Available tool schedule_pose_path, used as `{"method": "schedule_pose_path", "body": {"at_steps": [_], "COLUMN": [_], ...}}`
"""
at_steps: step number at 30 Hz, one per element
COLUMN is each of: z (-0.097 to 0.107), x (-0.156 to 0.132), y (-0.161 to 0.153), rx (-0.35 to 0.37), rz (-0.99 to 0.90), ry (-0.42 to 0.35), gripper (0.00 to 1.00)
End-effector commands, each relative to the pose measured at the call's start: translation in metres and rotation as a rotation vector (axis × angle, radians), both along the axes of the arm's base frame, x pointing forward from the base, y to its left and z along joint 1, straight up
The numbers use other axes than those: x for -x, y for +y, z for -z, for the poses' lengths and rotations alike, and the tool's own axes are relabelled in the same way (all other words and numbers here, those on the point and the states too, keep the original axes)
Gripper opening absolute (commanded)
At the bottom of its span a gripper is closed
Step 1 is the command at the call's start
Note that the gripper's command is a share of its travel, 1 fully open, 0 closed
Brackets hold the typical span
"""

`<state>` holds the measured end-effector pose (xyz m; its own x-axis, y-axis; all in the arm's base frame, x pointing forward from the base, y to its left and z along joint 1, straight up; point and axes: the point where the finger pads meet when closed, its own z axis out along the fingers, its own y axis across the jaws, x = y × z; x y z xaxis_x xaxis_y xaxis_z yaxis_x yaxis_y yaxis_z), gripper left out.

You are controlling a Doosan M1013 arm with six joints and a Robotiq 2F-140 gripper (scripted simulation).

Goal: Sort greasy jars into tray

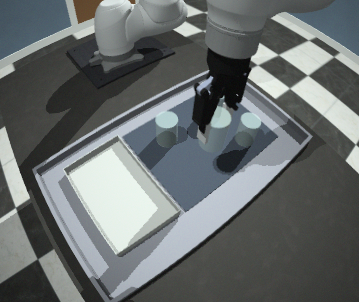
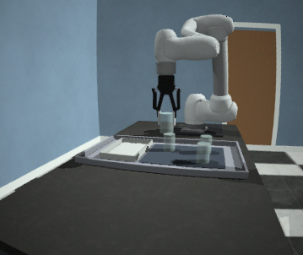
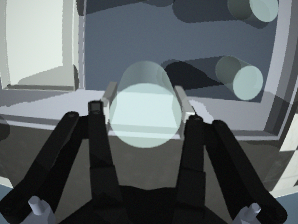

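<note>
My gripper [image 1: 218, 123] [image 2: 167, 119] [image 3: 145, 95] is shut on a pale green glass jar [image 1: 214, 137] [image 2: 166, 122] [image 3: 145, 117], upright and raised clear of the drying mat [image 1: 178, 185] [image 2: 175, 159] [image 3: 125, 40]. Three jars stand on the mat: the back left jar [image 1: 167, 128] [image 2: 169, 143], the front right jar [image 1: 248, 129] [image 2: 203, 154] [image 3: 245, 81], and the back right jar [image 2: 207, 138] [image 3: 261, 9], which the gripper hides in the top view. The cream tray [image 1: 120, 250] [image 2: 114, 156] [image 3: 40, 88] beside the mat holds no jar. Grease cannot be seen.
Mat and tray lie on the grey steel table top [image 1: 213, 212] [image 3: 45, 105], which has a raised outer rim [image 1: 309, 141] [image 2: 192, 171]. The other jars are to the right of and behind the held jar. The tray's rim borders the mat's left side. The arm's base [image 1: 115, 60] stands behind.
</note>
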<state>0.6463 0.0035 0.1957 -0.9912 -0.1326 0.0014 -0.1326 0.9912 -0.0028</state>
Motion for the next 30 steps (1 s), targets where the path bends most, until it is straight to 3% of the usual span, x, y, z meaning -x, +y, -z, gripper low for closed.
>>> {"method": "schedule_pose_path", "body": {"at_steps": [1, 4, 30], "z": [-0.005, -0.013, -0.014], "x": [0.000, 0.000, 0.018], "y": [0.000, 0.000, -0.077], "rx": [0.000, 0.000, 0.000], "rz": [0.000, 0.000, 0.000], "ry": [0.000, 0.000, 0.000], "gripper": [0.00, 0.00, 0.00]}}
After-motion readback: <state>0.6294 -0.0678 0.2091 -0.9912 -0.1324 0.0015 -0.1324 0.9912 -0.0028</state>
